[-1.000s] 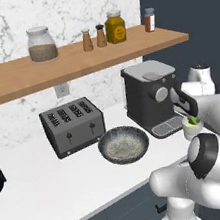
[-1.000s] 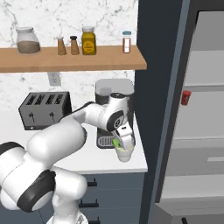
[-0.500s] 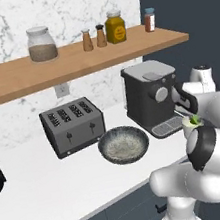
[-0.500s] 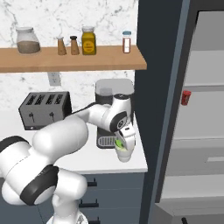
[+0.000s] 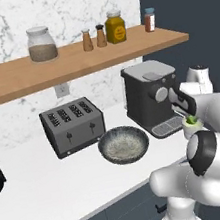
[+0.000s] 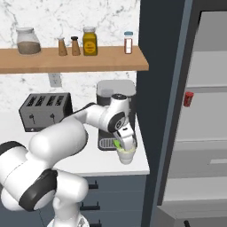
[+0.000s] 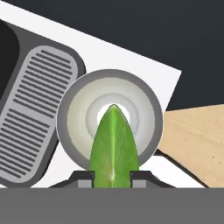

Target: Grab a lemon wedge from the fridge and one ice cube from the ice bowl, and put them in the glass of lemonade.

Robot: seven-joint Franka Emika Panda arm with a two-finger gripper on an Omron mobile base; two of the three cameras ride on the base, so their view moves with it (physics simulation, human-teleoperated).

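The lemon wedge (image 7: 113,146) is pinched between the two fingertips (image 7: 84,177) of the gripper (image 7: 112,178), held directly above the mouth of the glass of lemonade (image 7: 70,109). In the right base view the wedge (image 6: 117,143) sits at the rim of the glass (image 6: 126,155).

Risks:
- The wedge points at the glass centre, but its base lies over the near rim. A release here may catch the rim and tip the wedge onto the counter (image 5: 55,192).
- The glass stands near the counter's front corner, just beside the coffee machine (image 5: 148,98) drip tray (image 7: 30,113). Any downward contact may push it off.

The ice bowl (image 5: 123,144) rests on the white counter between toaster (image 5: 73,126) and coffee machine. The fridge (image 6: 199,115) stands open to the right. A wooden shelf (image 5: 73,62) carries jars.
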